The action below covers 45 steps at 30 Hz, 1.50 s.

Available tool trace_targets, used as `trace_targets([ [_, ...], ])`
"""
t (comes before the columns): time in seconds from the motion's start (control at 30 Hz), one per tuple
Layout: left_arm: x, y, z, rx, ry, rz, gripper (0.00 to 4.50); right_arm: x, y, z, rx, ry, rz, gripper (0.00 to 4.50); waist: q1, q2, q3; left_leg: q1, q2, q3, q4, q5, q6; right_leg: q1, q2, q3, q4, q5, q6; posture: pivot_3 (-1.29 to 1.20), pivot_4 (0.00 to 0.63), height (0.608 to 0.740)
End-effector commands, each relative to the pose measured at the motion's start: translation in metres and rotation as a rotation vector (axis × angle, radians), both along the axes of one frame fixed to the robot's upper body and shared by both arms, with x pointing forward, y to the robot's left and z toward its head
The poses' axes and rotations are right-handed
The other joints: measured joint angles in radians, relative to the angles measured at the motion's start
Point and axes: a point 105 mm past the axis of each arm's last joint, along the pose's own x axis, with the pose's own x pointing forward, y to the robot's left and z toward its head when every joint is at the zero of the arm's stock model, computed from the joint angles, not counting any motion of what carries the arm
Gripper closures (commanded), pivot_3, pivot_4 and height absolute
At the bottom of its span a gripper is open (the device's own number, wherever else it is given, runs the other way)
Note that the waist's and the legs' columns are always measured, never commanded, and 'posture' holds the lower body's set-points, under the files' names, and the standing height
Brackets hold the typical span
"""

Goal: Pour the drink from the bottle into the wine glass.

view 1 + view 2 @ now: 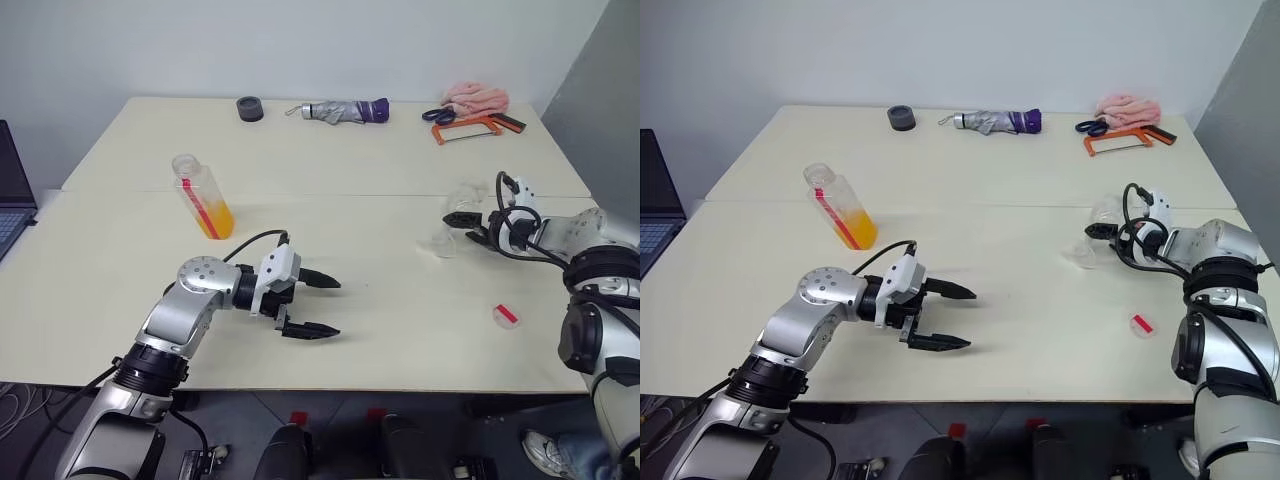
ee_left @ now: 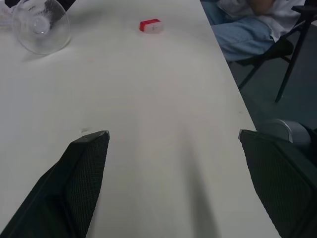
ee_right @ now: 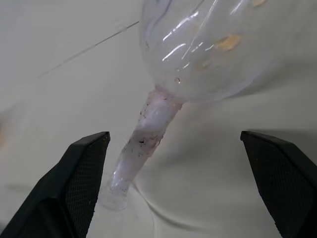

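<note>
The bottle (image 1: 205, 199) stands uncapped at the left of the table, leaning a little, with the orange drink (image 1: 216, 220) in its lower part. Its red-and-white cap (image 1: 507, 316) lies at the right near the front edge. The wine glass (image 1: 458, 218) is at the right and seems to lie on its side; in the right wrist view its stem (image 3: 143, 144) and bowl (image 3: 218, 44) are close up. My right gripper (image 1: 470, 226) is open, its fingers on either side of the stem without touching it. My left gripper (image 1: 336, 308) hovers open and empty over the table's front middle, pointing right.
Along the far edge lie a black round object (image 1: 249, 108), a folded umbrella (image 1: 345, 110), scissors (image 1: 437, 115), an orange-framed saw (image 1: 470, 128) and a pink cloth (image 1: 477, 97). A laptop (image 1: 10, 200) sits off the left edge. A seated person (image 2: 257, 20) is beyond the table's right side.
</note>
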Motion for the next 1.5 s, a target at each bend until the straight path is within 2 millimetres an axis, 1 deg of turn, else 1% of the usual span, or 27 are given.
trace_targets([
  [0.03,0.000,-0.001,0.005,-0.004,-0.038,-0.023,0.01,0.007,0.008,0.014,0.033,-0.051,0.020,0.00,-0.001,0.000,0.000,0.000,0.000,0.000,0.000,0.000,0.000,0.000,0.000,0.000,0.000,0.000,0.000,0.00,0.150,0.740],
  [0.13,-0.001,-0.001,0.003,0.000,-0.037,-0.026,0.01,0.009,0.020,0.011,0.069,-0.049,0.035,0.00,-0.003,0.000,0.000,0.000,0.000,0.000,0.000,0.000,0.000,0.000,0.000,0.000,0.000,0.000,0.000,0.00,0.150,0.740],
  [0.2,-0.002,-0.001,0.002,0.001,-0.039,-0.029,0.01,0.011,0.024,0.008,0.082,-0.045,0.036,0.00,-0.003,0.000,0.000,0.000,0.000,0.000,0.000,0.000,0.000,0.000,0.000,0.000,0.000,0.000,0.000,0.00,0.150,0.740],
  [0.3,-0.002,-0.003,0.002,0.001,-0.041,-0.029,0.00,0.012,0.031,0.002,0.088,-0.036,0.044,0.59,-0.004,0.000,0.000,0.000,0.000,0.000,0.000,0.000,0.000,0.000,0.000,0.000,0.001,0.000,0.000,0.00,0.150,0.740],
  [0.33,-0.002,-0.004,0.002,0.001,-0.042,-0.029,0.00,0.012,0.034,0.000,0.089,-0.033,0.046,0.87,-0.005,0.000,0.000,0.000,0.000,0.000,0.000,0.000,0.000,0.000,0.000,0.000,0.001,0.000,0.000,0.00,0.150,0.740],
  [0.5,-0.001,-0.007,0.005,0.000,-0.044,-0.027,0.00,0.013,0.039,-0.002,0.108,-0.039,0.050,2.68,-0.006,0.000,0.000,0.001,0.000,0.000,0.000,0.000,0.000,0.000,0.000,0.000,0.001,0.000,0.000,0.00,0.150,0.740],
  [0.53,-0.002,-0.008,0.006,0.000,-0.044,-0.026,0.00,0.013,0.039,-0.001,0.109,-0.044,0.050,3.08,-0.006,0.000,0.000,0.001,0.000,-0.001,0.000,0.000,0.000,0.000,0.000,0.000,0.002,0.000,0.000,0.00,0.150,0.740],
  [0.6,-0.003,-0.009,0.007,0.000,-0.043,-0.024,0.00,0.015,0.039,0.005,0.133,-0.063,0.044,3.71,-0.006,0.000,0.000,0.001,0.000,-0.001,0.000,0.000,0.000,0.000,0.000,0.000,0.002,0.000,0.000,0.00,0.150,0.740],
  [0.67,-0.003,-0.010,0.009,0.000,-0.042,-0.021,0.00,0.017,0.038,0.013,0.157,-0.091,0.033,4.19,-0.005,0.000,0.000,0.001,0.000,-0.001,0.001,0.000,0.000,0.000,0.000,0.000,0.002,0.000,0.000,0.00,0.150,0.740],
  [0.7,-0.004,-0.010,0.009,0.000,-0.042,-0.020,0.00,0.019,0.036,0.019,0.169,-0.111,0.018,4.33,-0.004,0.000,0.000,0.001,0.000,-0.001,0.001,0.000,0.000,0.000,-0.001,0.000,0.003,0.000,0.000,0.00,0.150,0.740],
  [0.77,-0.004,-0.010,0.010,0.001,-0.042,-0.016,0.00,0.023,0.033,0.032,0.194,-0.171,-0.007,4.33,-0.003,0.000,0.000,0.001,0.000,-0.001,0.001,0.000,0.000,0.000,-0.001,0.000,0.003,0.000,0.000,0.00,0.150,0.740],
  [0.87,-0.003,-0.011,0.013,-0.002,-0.046,-0.001,0.00,0.033,0.026,0.049,0.018,-0.374,-0.036,4.33,-0.004,0.001,0.001,0.000,0.000,-0.001,0.001,0.000,0.000,0.000,-0.001,0.000,0.003,0.000,0.000,0.00,0.150,0.740],
  [0.93,-0.002,-0.011,0.014,-0.003,-0.047,0.005,0.00,0.036,0.028,0.053,-0.126,-0.510,-0.053,4.33,-0.005,0.001,0.001,0.000,0.000,-0.001,0.001,0.000,0.000,-0.001,-0.001,0.000,0.003,0.000,0.000,0.00,0.150,0.740],
  [0.97,-0.002,-0.011,0.014,-0.003,-0.047,0.006,0.00,0.036,0.030,0.050,-0.186,-0.543,-0.060,4.33,-0.005,0.001,0.001,0.000,0.000,-0.001,0.000,0.000,0.000,-0.001,-0.001,0.000,0.003,0.000,0.000,0.00,0.150,0.740],
  [1.0,-0.002,-0.011,0.015,-0.003,-0.047,0.007,0.00,0.034,0.033,0.042,-0.255,-0.569,-0.054,4.33,-0.005,0.001,0.000,0.000,0.001,-0.002,0.000,0.000,0.000,-0.001,-0.001,0.000,0.003,0.000,0.000,0.00,0.150,0.740],
  [1.13,-0.001,-0.011,0.015,-0.004,-0.046,0.014,0.00,0.025,0.042,0.017,-0.363,-0.608,-0.023,4.33,-0.006,0.001,0.001,0.000,0.001,-0.002,0.000,0.000,-0.001,-0.001,-0.001,0.000,0.005,0.000,0.000,0.00,0.150,0.740],
  [1.2,0.000,-0.010,0.016,-0.009,-0.044,0.021,0.00,0.019,0.043,0.005,-0.436,-0.637,-0.026,4.33,-0.005,0.002,0.000,0.001,0.001,-0.003,0.001,0.000,-0.001,-0.001,-0.001,0.001,0.005,0.000,0.000,0.00,0.150,0.740],
  [1.23,0.001,-0.010,0.018,-0.016,-0.042,0.030,0.00,0.015,0.044,-0.002,-0.446,-0.635,-0.024,4.33,-0.005,0.002,0.000,0.001,0.001,-0.004,0.001,0.000,-0.001,-0.001,-0.001,0.001,0.005,0.000,0.000,0.00,0.150,0.740],
  [1.3,0.003,-0.008,0.020,-0.029,-0.037,0.048,0.00,0.010,0.044,-0.004,-0.500,-0.675,-0.019,4.33,-0.005,0.002,0.000,0.001,0.001,-0.004,0.001,0.000,-0.001,-0.001,-0.001,0.001,0.006,0.000,0.000,0.00,0.150,0.740],
  [1.37,0.006,-0.002,0.022,-0.041,-0.037,0.087,0.00,0.003,0.045,-0.011,-0.509,-0.673,-0.014,4.33,-0.005,0.002,0.000,0.001,0.001,-0.005,0.001,0.000,-0.001,-0.001,-0.001,0.000,0.006,0.000,0.000,0.00,0.150,0.740],
  [1.43,0.012,0.006,0.025,-0.063,-0.035,0.153,0.00,-0.007,0.049,-0.024,-0.534,-0.679,0.016,4.33,-0.004,0.002,0.000,0.001,0.001,-0.005,0.001,0.000,-0.001,-0.001,-0.001,0.000,0.006,0.000,0.000,0.00,0.150,0.740],
  [1.5,0.015,0.010,0.027,-0.074,-0.033,0.190,0.00,-0.014,0.051,-0.031,-0.544,-0.697,0.030,4.33,-0.003,0.002,0.000,0.001,0.001,-0.006,0.001,0.000,-0.001,0.000,-0.001,0.000,0.006,0.000,0.000,0.00,0.150,0.740],
])
